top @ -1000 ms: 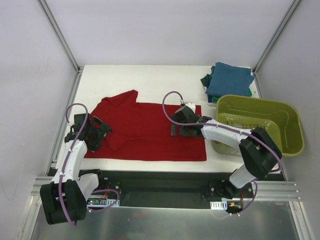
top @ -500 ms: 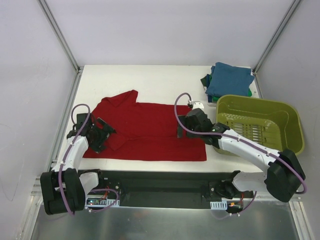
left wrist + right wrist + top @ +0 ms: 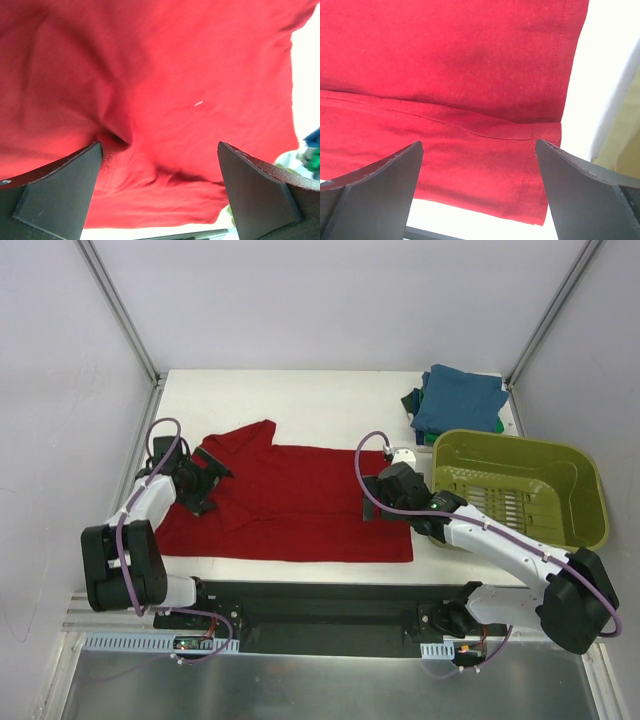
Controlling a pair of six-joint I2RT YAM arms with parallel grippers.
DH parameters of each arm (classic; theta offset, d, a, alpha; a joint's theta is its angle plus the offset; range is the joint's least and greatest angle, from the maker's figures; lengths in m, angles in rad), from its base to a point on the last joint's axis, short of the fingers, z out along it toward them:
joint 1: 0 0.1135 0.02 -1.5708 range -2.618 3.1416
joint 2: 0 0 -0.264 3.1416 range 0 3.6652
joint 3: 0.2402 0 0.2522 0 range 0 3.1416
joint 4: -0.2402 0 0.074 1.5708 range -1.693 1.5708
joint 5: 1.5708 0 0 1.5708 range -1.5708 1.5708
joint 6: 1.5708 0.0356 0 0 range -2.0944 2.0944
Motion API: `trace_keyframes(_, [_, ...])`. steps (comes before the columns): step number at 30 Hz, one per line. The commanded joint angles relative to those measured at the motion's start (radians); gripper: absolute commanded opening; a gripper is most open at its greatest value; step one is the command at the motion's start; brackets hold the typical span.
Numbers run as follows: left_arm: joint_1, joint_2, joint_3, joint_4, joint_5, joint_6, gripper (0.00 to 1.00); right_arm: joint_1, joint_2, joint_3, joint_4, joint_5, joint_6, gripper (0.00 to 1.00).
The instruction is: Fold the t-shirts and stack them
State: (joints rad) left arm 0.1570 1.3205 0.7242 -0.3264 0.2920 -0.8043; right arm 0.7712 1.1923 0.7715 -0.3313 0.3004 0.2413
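Observation:
A dark red t-shirt (image 3: 290,502) lies spread on the white table, a sleeve sticking out at its far left. My left gripper (image 3: 203,483) hovers open over the shirt's left end, where the left wrist view shows wrinkled red cloth (image 3: 175,75) and nothing between the fingers (image 3: 60,190). My right gripper (image 3: 373,499) is open over the shirt's right end, with the folded hem corner (image 3: 540,165) below it and apart from the fingers (image 3: 585,190). A stack of folded teal-blue and green t-shirts (image 3: 458,400) sits at the far right corner.
An olive-green plastic basket (image 3: 592,502) stands at the right edge, just beside my right arm; its wall (image 3: 626,135) shows in the right wrist view. Bare white table (image 3: 300,400) lies behind the red shirt.
My left gripper moved away from the near edge along the shirt's left end. My right gripper shifted right toward the hem as its arm stretched out. Both stayed open.

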Motion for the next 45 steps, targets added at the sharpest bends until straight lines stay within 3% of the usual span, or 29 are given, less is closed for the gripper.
trace_keyframes(1, [-0.004, 0.129, 0.156, 0.056, 0.078, -0.001, 0.99, 0.005, -0.033, 0.0, -0.017, 0.042, -0.016, 1.0])
trace_keyframes(12, [-0.051, 0.353, 0.438, 0.058, 0.146, 0.097, 0.99, 0.005, -0.028, 0.003, -0.015, 0.036, -0.016, 1.0])
trace_keyframes(14, [-0.06, 0.329, 0.417, 0.056, 0.173, 0.097, 0.99, 0.004, -0.026, 0.002, -0.015, 0.034, -0.017, 0.99])
trace_keyframes(20, [-0.103, 0.022, 0.115, 0.044, -0.042, 0.058, 0.99, 0.004, -0.016, 0.002, -0.017, 0.023, -0.023, 1.0])
trace_keyframes(24, [-0.111, -0.165, -0.107, 0.046, -0.079, 0.014, 0.99, 0.004, -0.007, 0.002, -0.002, 0.014, -0.022, 1.0])
trace_keyframes(27, [-0.114, -0.194, -0.153, 0.046, -0.063, 0.013, 0.99, 0.004, 0.004, 0.0, 0.003, 0.003, -0.023, 1.0])
trace_keyframes(37, [-0.114, -0.081, -0.121, 0.044, -0.162, 0.03, 0.99, 0.005, 0.015, -0.002, 0.0, -0.003, -0.02, 1.0])
trace_keyframes(41, [-0.123, 0.037, -0.072, 0.076, -0.119, 0.019, 0.99, 0.005, 0.032, 0.0, 0.006, -0.007, -0.02, 1.0])
trace_keyframes(45, [-0.143, 0.051, -0.017, 0.105, -0.108, 0.004, 0.99, 0.007, 0.036, 0.002, 0.005, -0.009, -0.02, 0.99])
